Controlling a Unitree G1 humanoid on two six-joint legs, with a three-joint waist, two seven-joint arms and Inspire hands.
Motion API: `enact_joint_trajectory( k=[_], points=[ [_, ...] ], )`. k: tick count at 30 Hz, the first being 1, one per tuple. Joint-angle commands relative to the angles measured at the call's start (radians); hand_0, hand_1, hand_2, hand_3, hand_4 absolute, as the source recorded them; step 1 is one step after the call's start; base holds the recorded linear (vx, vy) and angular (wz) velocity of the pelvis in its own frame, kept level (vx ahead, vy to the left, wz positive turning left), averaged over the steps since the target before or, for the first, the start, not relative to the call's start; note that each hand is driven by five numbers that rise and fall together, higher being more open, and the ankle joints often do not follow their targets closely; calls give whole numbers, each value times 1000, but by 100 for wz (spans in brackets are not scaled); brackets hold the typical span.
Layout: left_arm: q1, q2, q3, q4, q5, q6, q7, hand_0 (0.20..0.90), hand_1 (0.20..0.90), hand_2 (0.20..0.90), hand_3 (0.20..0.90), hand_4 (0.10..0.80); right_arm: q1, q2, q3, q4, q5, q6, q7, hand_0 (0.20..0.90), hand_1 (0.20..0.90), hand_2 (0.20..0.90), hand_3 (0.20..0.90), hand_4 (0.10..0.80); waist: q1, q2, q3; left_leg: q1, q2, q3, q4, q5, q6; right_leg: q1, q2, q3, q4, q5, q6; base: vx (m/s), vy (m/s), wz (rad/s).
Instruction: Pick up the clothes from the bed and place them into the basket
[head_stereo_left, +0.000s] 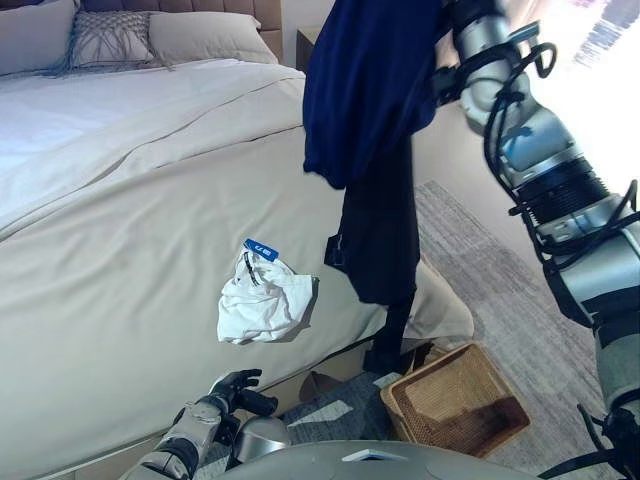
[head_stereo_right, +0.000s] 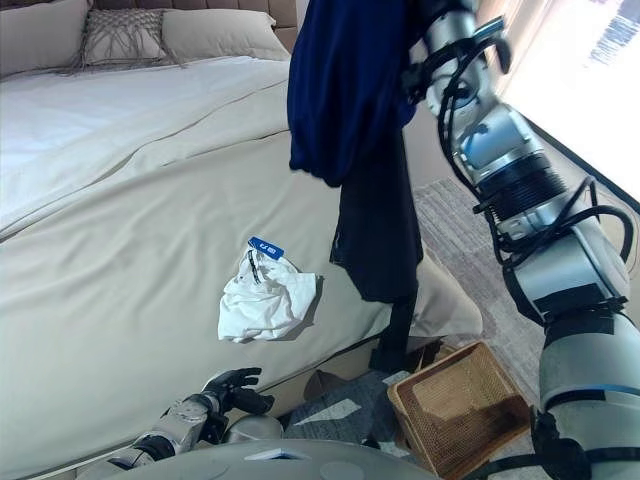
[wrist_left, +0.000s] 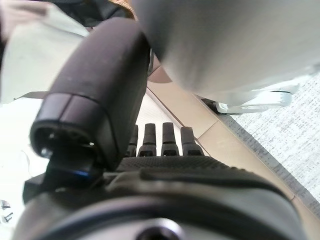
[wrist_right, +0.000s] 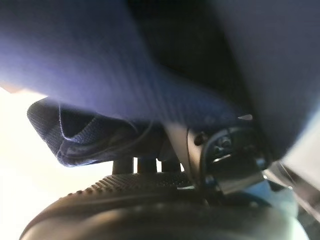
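R hand grips 1 navy garment; 1 white garment on bed; 1 basket.

Pillows at headboard — grey rug (beside bed).

Left hand close up: dark bulk across lower frame, thumb raised large, fingers in a straight row, nothing held. Pale bed sheet beyond thumb. Tan bed frame side alongside grey carpet
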Motion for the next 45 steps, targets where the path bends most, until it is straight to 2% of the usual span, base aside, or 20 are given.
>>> enact_joint_trajectory(
  k=[1,6,12,13,14,18,20,21,24,27,32,38,39,42,45],
  points=[
    [22,53,-88,120,19,-6,-3,900,900,900,900,800,-194,-28,-63,-6,-22,-80,-57,300,300,300,200,100,39,-69,-54,37,-38,51,6,-103,36,37,-7,-40,7,-39,-9,12,19,6],
    [34,55,-85,112,14,-1,14,900,900,900,900,800,-189,-23,-53,24,23,-51,-46,300,300,300,200,100,52,-78,-37,31,-38,48,4,-98,37,37,-9,-46,7,-36,-9,5,9,12],
    [52,64,-84,113,23,-1,22,900,900,900,900,800,-164,-4,-73,48,44,-58,-64,300,300,300,200,100,72,-75,-22,31,-40,34,4,-97,37,41,-13,-61,9,-35,-9,36,9,7],
    [52,63,-87,110,22,2,23,900,900,900,900,800,-161,2,-72,53,56,-88,-86,300,300,300,200,100,76,-75,-20,30,-40,32,4,-96,37,40,-14,-62,9,-35,-9,8,2,10],
    [51,61,-95,108,17,1,26,900,900,900,900,800,-161,17,-79,56,47,-139,-151,300,300,300,200,100,84,-73,-13,27,-38,30,5,-95,37,40,-14,-66,10,-36,-10,-1,-1,8],
    [52,53,-103,107,5,-1,32,900,900,900,900,800,-178,35,-114,38,16,-208,-276,300,300,300,200,100,96,-69,-10,27,-38,22,4,-97,37,46,-14,-76,8,-38,-10,23,15,6],
    [55,51,-105,94,-5,6,33,900,900,900,900,800,-219,36,-118,14,-44,-238,-377,300,300,300,200,100,109,-74,-11,30,-37,16,4,-99,35,53,-16,-89,6,-40,-9,44,19,5],
    [56,51,-105,93,-6,5,34,900,900,900,900,800,-226,35,-118,10,-45,-238,-389,300,300,300,200,100,111,-74,-11,31,-37,16,4,-99,35,54,-16,-91,6,-40,-9,36,15,1],
    [61,55,-90,94,-20,-2,31,900,900,900,900,800,-297,4,-119,-20,-92,-273,-549,300,300,300,200,100,117,-85,-20,39,-39,13,5,-103,33,66,-17,-99,9,-45,-8,73,32,7],
    [72,56,-71,81,-34,8,30,900,900,900,900,800,-312,-57,-144,-109,-94,-225,-622,300,300,300,200,100,108,-90,-35,46,-43,10,7,-110,38,76,-20,-99,17,-53,-5,91,69,8],
    [82,55,-63,91,-56,13,43,900,900,900,900,800,-300,-94,-151,-167,-75,-192,-666,300,300,300,200,100,98,-90,-47,58,-51,6,10,-117,49,80,-28,-92,37,-66,-1,53,45,5],
    [90,53,-48,105,-66,19,54,900,900,900,900,800,-298,-93,-165,-145,-92,-251,-723,300,300,300,200,100,96,-86,-60,69,-59,7,12,-125,59,89,-34,-81,48,-74,1,42,51,-1],
    [93,53,-45,105,-75,17,57,900,900,900,900,800,-294,-91,-178,-155,-92,-285,-744,300,300,300,200,100,94,-86,-61,71,-61,9,11,-126,61,89,-35,-77,49,-74,2,28,44,-4],
    [88,60,-26,96,-74,27,47,900,900,900,900,800,-284,-91,-202,-191,-67,-300,-740,300,300,300,200,100,89,-90,-62,72,-60,12,11,-129,62,85,-36,-72,52,-73,5,10,25,-4],
    [69,59,-14,75,-59,51,37,900,900,900,900,800,-254,-82,-212,-235,-27,-181,-592,300,300,300,200,100,83,-93,-58,71,-58,20,13,-132,62,73,-38,-66,65,-74,9,-14,5,-3]
  ],
)
